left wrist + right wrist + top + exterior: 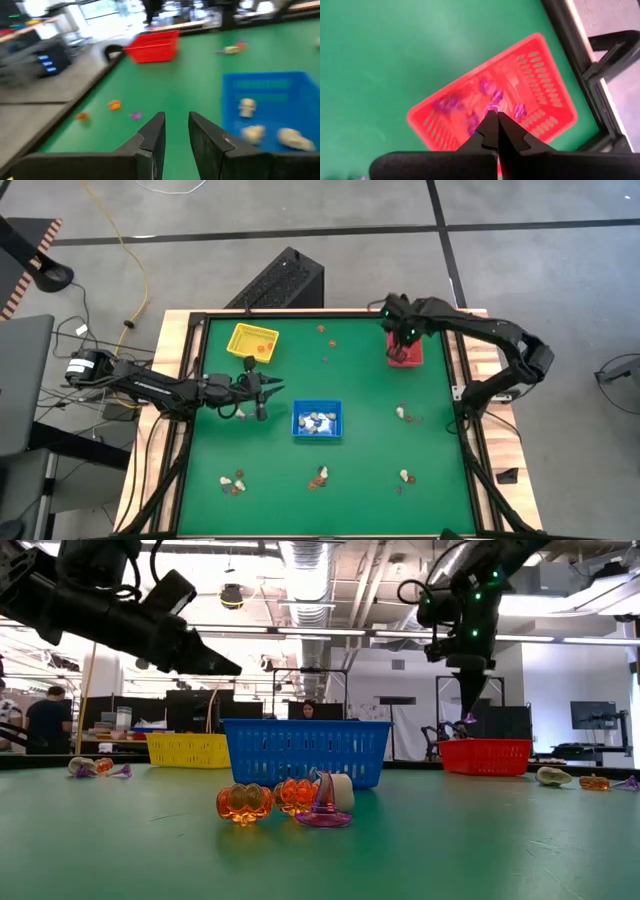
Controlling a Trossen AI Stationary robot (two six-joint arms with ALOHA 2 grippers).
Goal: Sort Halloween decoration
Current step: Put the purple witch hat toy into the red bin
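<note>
floor: grey concrete [560,270], a yellow cable [135,265] lies on it
ceiling: bare ducts and pipes [310,565], long lamps
far desks: monitors [590,716], a person [45,720] stands there

3 trays [252,340], 2 arms [150,386], 1 table [370,430].

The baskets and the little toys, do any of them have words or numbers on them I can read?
No readable text anywhere.
Yellow basket, blue basket, red basket: plain plastic, no labels showing.
Halloween trinkets: no writing.
Screens in the room behind the table: too small and blurred to read.
</note>
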